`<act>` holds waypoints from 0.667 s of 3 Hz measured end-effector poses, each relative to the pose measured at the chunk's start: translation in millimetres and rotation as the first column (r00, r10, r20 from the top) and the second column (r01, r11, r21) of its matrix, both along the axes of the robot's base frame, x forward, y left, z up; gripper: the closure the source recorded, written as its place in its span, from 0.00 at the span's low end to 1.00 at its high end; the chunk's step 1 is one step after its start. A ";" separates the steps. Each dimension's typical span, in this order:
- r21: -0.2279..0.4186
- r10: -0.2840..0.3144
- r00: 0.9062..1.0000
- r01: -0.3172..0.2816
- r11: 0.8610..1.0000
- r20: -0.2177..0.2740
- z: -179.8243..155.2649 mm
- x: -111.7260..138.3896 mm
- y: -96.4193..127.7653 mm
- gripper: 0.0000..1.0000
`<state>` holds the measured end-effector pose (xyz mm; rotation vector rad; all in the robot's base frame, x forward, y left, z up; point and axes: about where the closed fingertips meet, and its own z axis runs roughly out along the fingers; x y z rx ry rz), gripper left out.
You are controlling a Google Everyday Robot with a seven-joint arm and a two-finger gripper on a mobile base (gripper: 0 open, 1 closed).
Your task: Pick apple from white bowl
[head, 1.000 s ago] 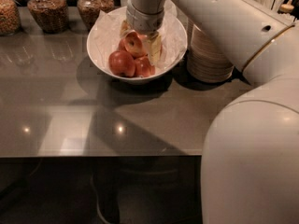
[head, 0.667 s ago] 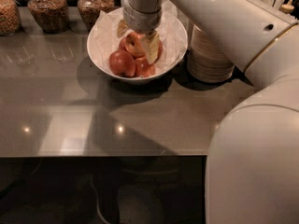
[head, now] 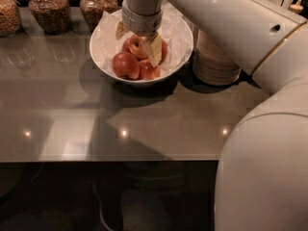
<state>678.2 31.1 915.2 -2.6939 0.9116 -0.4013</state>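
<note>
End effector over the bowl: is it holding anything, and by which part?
It cannot be told. The end effector is down in the white bowl, straddling the top apple, but a firm hold isn't visible.

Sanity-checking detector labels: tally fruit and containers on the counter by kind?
Apples: 4 seen (more may hide), including the apple at the claw, down in the white bowl
White bowl: 1
Jars: 3
Stack of cream bowls: 1
Total: 9
</note>
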 end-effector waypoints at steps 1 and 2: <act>-0.009 -0.007 1.000 0.007 1.000 0.023 5.3 2.7 -3.1 0.21; -0.022 -0.020 0.998 0.021 1.000 0.052 14.2 7.1 -10.8 0.22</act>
